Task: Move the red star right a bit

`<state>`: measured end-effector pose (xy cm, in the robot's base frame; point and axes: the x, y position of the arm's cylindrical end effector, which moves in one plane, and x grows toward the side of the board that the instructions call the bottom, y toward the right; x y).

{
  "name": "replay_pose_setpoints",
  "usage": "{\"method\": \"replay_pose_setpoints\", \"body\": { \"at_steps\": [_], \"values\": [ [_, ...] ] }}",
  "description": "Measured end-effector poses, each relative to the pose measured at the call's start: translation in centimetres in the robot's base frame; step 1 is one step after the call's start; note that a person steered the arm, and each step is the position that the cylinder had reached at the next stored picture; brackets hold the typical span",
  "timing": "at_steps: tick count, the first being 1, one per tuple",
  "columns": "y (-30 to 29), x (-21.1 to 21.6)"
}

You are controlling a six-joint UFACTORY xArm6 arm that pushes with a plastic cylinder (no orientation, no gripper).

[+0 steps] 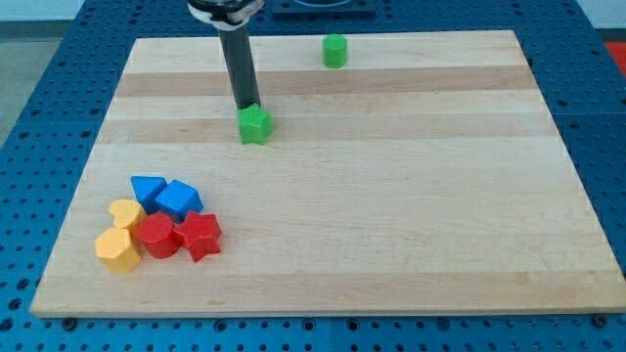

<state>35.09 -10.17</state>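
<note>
Red star (201, 236) sits bottom-left on the counter (391, 196), touching the red cylinder (156, 236); looks light, rigid, slidey, so push its left face; my tip (245, 106), a jawless end effector, touches the green star (255, 124).

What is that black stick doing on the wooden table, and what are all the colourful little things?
The black stick is the end of a robot arm. It has no hand, so it holds nothing; its tip just slides along the wooden board and pushes toys. One camera looks down at the board. Right now the tip touches the back side of a green star. Another green block sits near the view's top. At the bottom left is a pile: red star, red cylinder, two blue blocks, a yellow heart and another yellow block. The robot's job is nudging the red star right.
</note>
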Motion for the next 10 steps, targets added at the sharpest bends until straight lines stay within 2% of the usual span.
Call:
{"method": "replay_pose_setpoints", "body": {
  "at_steps": [6,10],
  "values": [
    [0.6,13.8],
    [9.1,15.3]
  ]
}}
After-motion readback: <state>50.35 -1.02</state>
